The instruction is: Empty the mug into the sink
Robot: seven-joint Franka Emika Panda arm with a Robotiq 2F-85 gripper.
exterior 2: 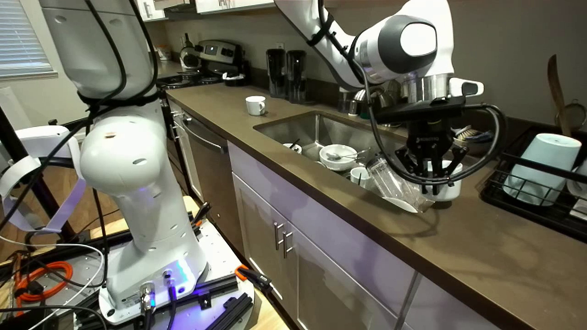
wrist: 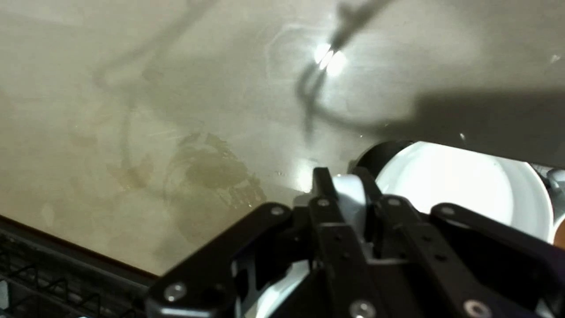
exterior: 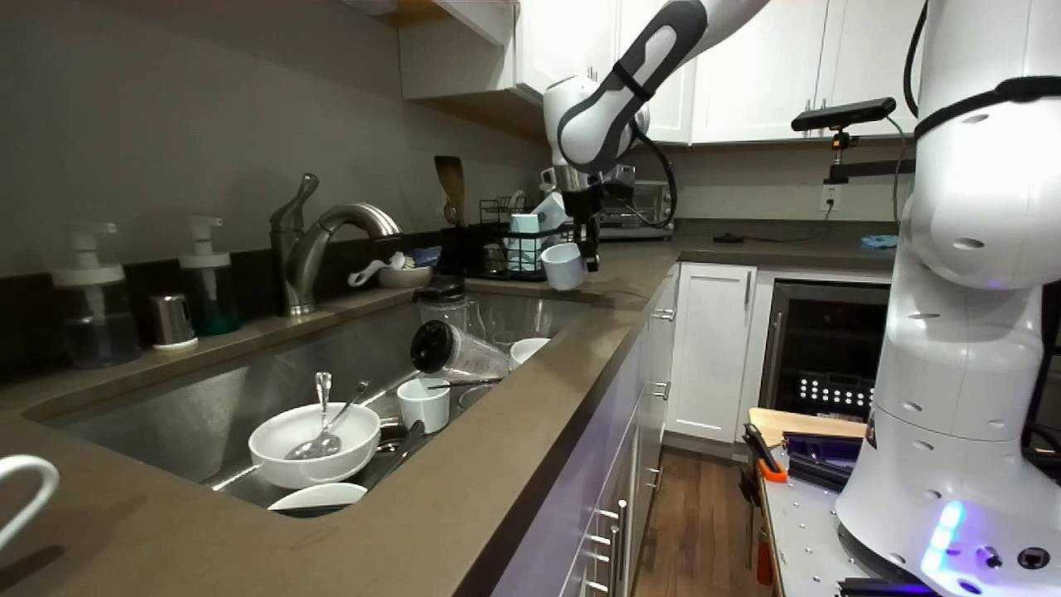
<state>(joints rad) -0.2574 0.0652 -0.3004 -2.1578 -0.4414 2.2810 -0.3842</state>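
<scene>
- Wrist view, left: the dish rack (wrist: 66,269) is standing near the back edge of the worktop (wrist: 176,66), so we should be moving away from it.
- Middle: the gripper (wrist: 345,174) is pinching the mug (exterior: 564,270) by its handle (wrist: 352,198), near the worktop corner beside the sink (exterior 2: 344,133). The mug should be going down upright onto the worktop.
- Right: a white dish (wrist: 459,185) is lying in there. Then we should be letting go of the mug.
</scene>
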